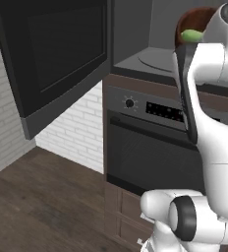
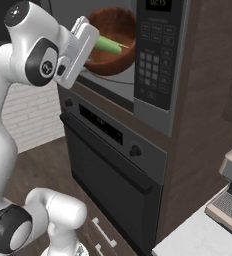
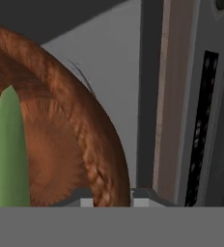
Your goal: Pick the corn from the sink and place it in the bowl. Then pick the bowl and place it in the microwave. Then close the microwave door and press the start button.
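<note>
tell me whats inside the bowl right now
The corn lies in the bowl, its green husk inside the rim. The gripper pinches the bowl's rim. The arm covers the bowl's near side and the cob's other end.

Home kitchen — built-in microwave [image 2: 138,55] above oven [image 2: 113,165]; white brick wall [image 1: 76,128]; wood floor [image 1: 42,206].

bowl [image 1: 193,22]: lower half hidden by arm | corn [image 3: 7,154]: cut off at left edge, cob unseen
</note>
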{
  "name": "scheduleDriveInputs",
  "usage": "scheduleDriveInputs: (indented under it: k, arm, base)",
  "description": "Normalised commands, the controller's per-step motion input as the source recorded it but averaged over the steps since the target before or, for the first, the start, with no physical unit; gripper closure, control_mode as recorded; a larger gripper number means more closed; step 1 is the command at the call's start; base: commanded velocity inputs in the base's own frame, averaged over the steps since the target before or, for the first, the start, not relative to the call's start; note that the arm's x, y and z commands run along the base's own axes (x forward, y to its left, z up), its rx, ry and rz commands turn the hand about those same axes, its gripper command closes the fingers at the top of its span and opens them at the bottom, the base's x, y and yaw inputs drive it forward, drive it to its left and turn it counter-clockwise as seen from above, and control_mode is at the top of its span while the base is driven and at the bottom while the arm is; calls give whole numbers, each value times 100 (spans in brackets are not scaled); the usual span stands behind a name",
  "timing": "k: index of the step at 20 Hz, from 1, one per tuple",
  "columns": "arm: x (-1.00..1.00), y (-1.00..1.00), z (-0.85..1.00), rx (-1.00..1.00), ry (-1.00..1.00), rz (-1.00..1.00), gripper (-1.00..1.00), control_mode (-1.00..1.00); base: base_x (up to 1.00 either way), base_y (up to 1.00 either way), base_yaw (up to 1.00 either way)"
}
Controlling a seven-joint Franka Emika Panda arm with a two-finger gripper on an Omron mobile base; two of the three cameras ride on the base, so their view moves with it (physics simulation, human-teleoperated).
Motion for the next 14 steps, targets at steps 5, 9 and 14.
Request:
scheduleDriveInputs:
  k: [5, 9, 14]
  arm:
    - [51, 0, -15, -1, 8, 0, 100, -100]
    - [41, 0, -26, 0, 10, 0, 100, -100]
    - [28, 0, -17, 0, 7, 0, 100, -100]
  base:
    - [0, 0, 0]
    - [0, 0, 0]
    - [0, 0, 0]
